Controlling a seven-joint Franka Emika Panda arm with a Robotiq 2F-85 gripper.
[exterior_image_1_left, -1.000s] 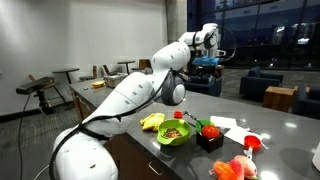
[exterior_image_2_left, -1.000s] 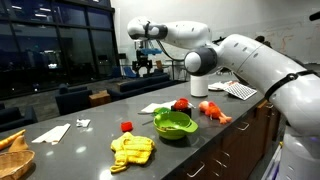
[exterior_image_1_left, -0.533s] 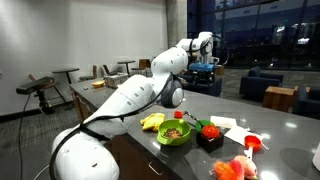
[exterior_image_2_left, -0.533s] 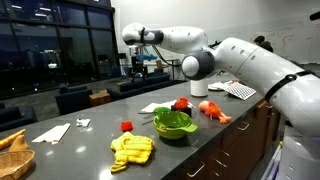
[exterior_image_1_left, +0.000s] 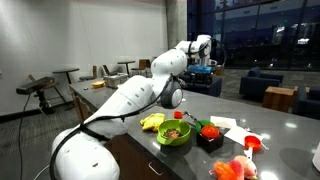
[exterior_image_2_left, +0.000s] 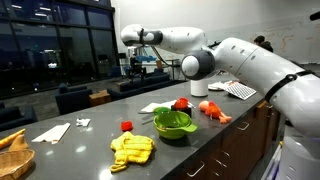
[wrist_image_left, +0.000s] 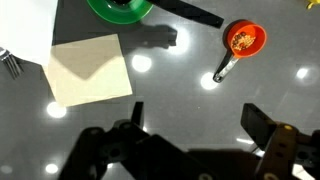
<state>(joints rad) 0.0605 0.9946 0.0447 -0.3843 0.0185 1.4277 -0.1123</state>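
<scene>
High over the counter (exterior_image_1_left: 285, 125), the gripper (exterior_image_1_left: 207, 64) hangs from the raised arm with its two fingers (wrist_image_left: 262, 125) spread wide and nothing between them; it holds and touches no object. Judged from this posture, the height keeps the fingers clear of every item below and gives the wrist camera a downward view of the layout. Nearest beneath the gripper (wrist_image_left: 192, 130) in the wrist view is an orange-red scoop (wrist_image_left: 243, 40), set open side up to the right, with its short handle angled toward the near left. Left of it a cream napkin (wrist_image_left: 90, 68) lies flat, well apart from the scoop. Farther off, a green bowl (wrist_image_left: 120, 8) is cut by the frame edge, with a dark flat strip (wrist_image_left: 195, 14) just beside it on the right. The scoop lies separate from its neighbours, which appears to leave free access around it. In both exterior views the green bowl (exterior_image_1_left: 174, 133) (exterior_image_2_left: 174, 124) stands on the counter (exterior_image_2_left: 95, 145) below the arm, with a yellow item (exterior_image_2_left: 132, 150) to its near left and a red fruit-like piece (exterior_image_2_left: 181, 104) beyond it. Surface: dark grey, flat and glossy, reflecting ceiling lamps as bright spots. Room: a large lounge with dark windows (exterior_image_2_left: 60, 50), armchairs (exterior_image_1_left: 265, 85) and small tables (exterior_image_1_left: 65, 72) beyond the counter.
</scene>
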